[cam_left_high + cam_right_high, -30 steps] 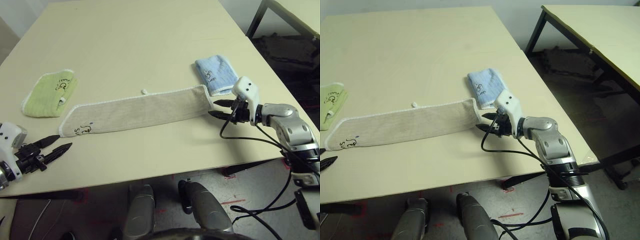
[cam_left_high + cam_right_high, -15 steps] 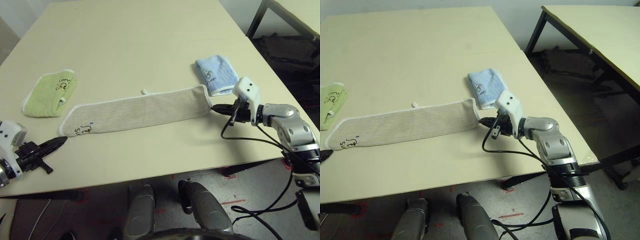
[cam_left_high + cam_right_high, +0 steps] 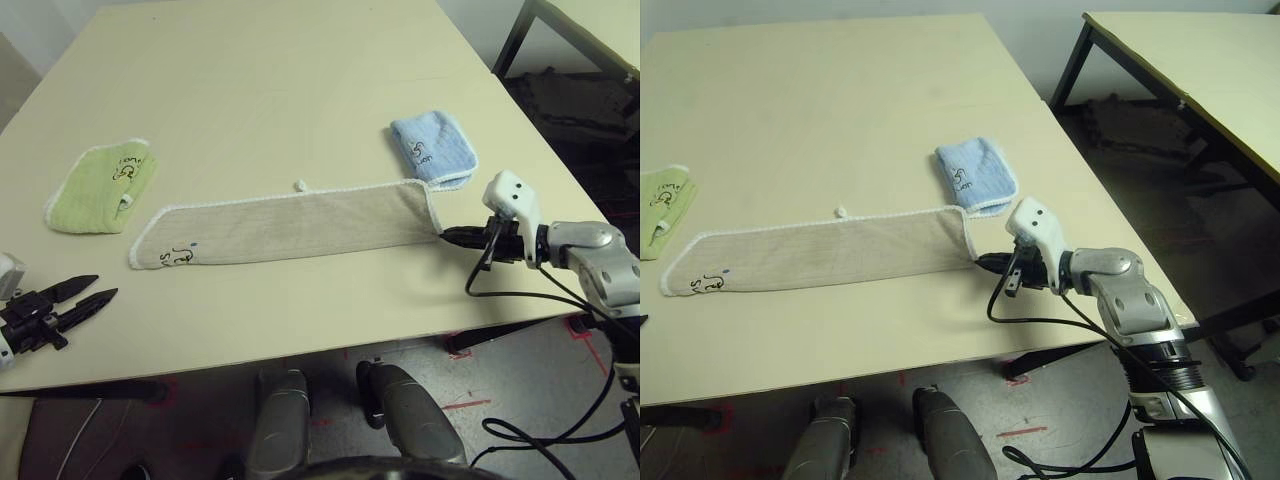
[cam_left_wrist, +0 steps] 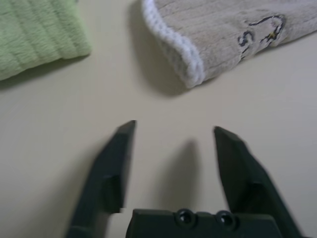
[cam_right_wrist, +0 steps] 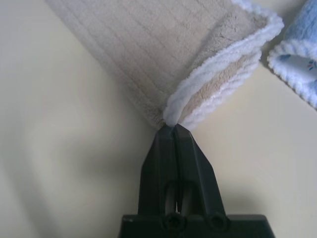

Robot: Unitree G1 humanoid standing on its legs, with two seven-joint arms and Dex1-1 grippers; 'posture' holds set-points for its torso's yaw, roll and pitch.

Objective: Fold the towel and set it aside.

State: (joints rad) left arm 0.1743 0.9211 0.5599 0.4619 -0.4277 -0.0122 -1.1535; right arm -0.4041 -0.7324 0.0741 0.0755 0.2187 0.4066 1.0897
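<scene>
Table (image 3: 300,80): we see a pale, wide top carrying three cloths.

Towel (image 3: 290,225): the tan strip, already doubled lengthwise, lies across the middle of the table. Its long axis runs from our left side to our right, tilted slightly away on the right.

Right gripper (image 5: 174,128): we have its fingers pressed together on the towel's near right corner, pinching the white edging where the two layers meet.

Left gripper (image 4: 174,133): its fingers are spread, with nothing between them. It sits just short of the towel's left end, which lies ahead of it and apart from it.

Key relation: we hold one end and face the other with an empty gripper, so each arm is nearest its own end. We judge the next fold would bring the ends together along that long axis.

Green towel (image 3: 100,185): folded, near the left end.

Blue towel (image 3: 432,150): folded, just beyond the right end.

Writing: we see a small dark embroidered logo (image 4: 257,29) at the towel's left end; its letters are not readable.
</scene>
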